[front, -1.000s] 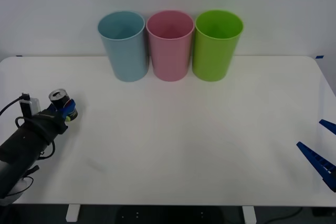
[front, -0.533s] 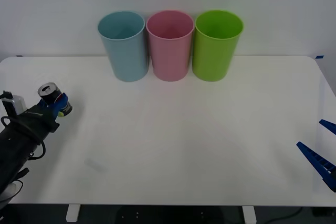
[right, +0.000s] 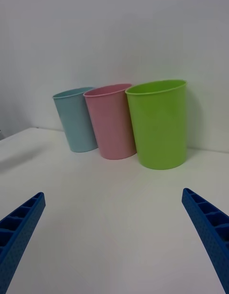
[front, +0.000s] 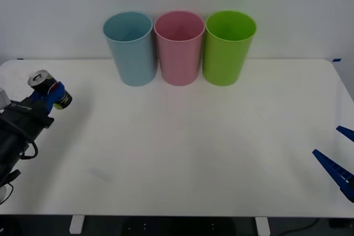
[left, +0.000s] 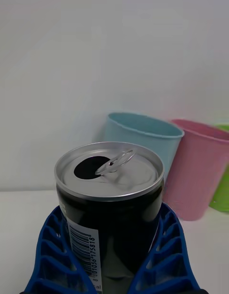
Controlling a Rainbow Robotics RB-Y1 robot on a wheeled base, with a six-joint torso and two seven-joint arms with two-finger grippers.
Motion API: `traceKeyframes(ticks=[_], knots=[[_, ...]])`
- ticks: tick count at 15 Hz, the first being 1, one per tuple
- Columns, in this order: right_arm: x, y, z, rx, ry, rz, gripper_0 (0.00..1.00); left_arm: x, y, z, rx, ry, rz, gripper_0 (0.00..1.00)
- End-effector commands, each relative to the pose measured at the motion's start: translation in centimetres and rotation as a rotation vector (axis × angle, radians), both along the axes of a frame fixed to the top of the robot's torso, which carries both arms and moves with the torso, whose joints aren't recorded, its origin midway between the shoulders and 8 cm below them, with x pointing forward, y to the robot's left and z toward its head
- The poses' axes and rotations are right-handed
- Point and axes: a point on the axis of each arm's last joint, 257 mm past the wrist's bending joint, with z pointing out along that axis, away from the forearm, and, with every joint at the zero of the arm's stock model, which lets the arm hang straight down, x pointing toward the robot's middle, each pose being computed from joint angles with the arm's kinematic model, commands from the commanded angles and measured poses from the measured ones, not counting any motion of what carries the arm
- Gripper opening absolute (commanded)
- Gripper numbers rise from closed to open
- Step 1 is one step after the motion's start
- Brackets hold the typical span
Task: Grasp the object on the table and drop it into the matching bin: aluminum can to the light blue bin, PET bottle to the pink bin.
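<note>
A lime green bin stands upright at the back of the tabletop, at about twelve o'clock in the front view. It is a tall, tapered plastic cup shape with a round open rim, wider at the top than at the base. It stands at the three o'clock end of the row of three bins. In the right wrist view the lime green bin appears nearest and largest of the row. Behind the row is a plain white wall. Small blue marks show at the tabletop's far corners.
</note>
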Motion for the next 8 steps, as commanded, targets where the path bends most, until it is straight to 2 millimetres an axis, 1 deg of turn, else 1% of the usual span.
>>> traceKeyframes(ticks=[1, 5, 7, 8], knots=[[0.0, 0.0, 0.0, 0.0, 0.0, 0.0, 1.0, -0.6, -1.2, 2.8, -0.043, -0.03, -0.045, 0.0], [0.0, 0.0, 0.0, 0.0, 0.0, 0.0, 1.0, -1.1, -2.4, 6.7, -0.065, -0.074, -0.083, 0.0], [0.0, 0.0, 0.0, 0.0, 0.0, 0.0, 1.0, -0.8, -2.9, 8.0, -0.056, -0.095, -0.092, 0.0], [0.0, 0.0, 0.0, 0.0, 0.0, 0.0, 1.0, -0.3, -3.2, 8.9, -0.046, -0.11, -0.095, 0.0]])
